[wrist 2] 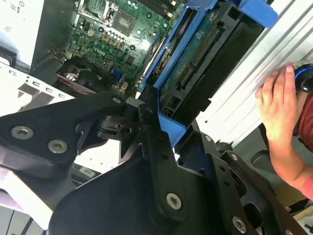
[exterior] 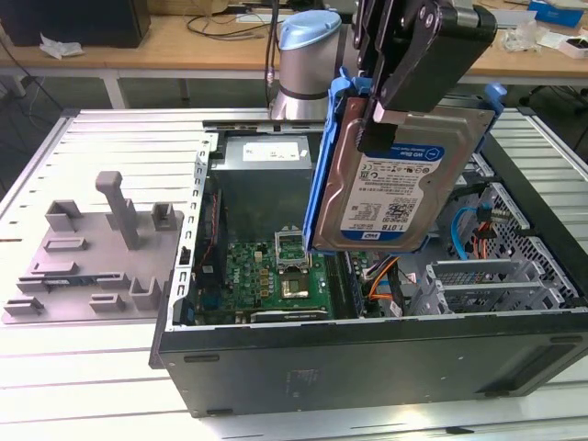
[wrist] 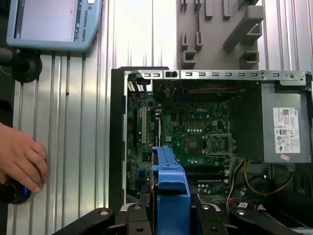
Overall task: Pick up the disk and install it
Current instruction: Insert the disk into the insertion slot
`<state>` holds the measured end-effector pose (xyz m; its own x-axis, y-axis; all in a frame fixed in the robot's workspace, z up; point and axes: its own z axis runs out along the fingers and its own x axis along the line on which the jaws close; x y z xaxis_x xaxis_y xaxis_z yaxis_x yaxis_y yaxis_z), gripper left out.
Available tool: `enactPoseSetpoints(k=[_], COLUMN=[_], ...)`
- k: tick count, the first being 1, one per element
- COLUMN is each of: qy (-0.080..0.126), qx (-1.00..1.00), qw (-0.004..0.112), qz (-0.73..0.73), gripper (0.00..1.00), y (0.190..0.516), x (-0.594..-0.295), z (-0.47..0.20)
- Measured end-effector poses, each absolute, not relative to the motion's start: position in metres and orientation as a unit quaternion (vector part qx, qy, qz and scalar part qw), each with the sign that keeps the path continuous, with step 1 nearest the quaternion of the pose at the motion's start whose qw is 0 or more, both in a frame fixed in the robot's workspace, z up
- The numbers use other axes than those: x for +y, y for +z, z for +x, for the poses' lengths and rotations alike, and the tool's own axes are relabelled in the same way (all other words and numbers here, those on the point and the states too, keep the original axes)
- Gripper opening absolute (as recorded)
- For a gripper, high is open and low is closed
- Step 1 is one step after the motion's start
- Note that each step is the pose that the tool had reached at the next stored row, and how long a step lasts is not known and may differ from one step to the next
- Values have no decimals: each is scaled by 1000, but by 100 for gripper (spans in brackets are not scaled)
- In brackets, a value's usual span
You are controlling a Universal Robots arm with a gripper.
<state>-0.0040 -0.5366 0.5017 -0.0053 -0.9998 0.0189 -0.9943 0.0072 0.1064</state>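
The disk (exterior: 397, 179), a silver hard drive with a white-and-blue label in a bright blue carrier frame, hangs upright and tilted above the open computer case (exterior: 367, 360). My gripper (exterior: 375, 112) is shut on its upper end, black fingers (exterior: 409, 73) pressed against both faces. In the second wrist view the disk (wrist 2: 195, 73) shows its circuit-board underside, with the gripper (wrist 2: 159, 129) clamping the blue frame. In the first wrist view the blue frame (wrist: 168, 178) stands edge-on between the gripper (wrist: 168, 218) links, over the motherboard (wrist: 190, 132).
Inside the case are the motherboard (exterior: 276, 276), a power supply (exterior: 266, 152), and a metal drive cage (exterior: 501, 276) with orange and blue cables. A grey fixture (exterior: 92, 257) lies beside the case. A person's hand (wrist: 22, 159) rests on the slatted table near a pendant (wrist: 49, 24).
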Motion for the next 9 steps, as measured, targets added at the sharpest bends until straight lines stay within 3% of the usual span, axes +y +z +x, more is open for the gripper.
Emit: enactPoseSetpoints(k=[9], qy=[-31], qx=[-708], qw=[44], qz=[704], gripper=[36], y=[502], x=[-537], z=[-2])
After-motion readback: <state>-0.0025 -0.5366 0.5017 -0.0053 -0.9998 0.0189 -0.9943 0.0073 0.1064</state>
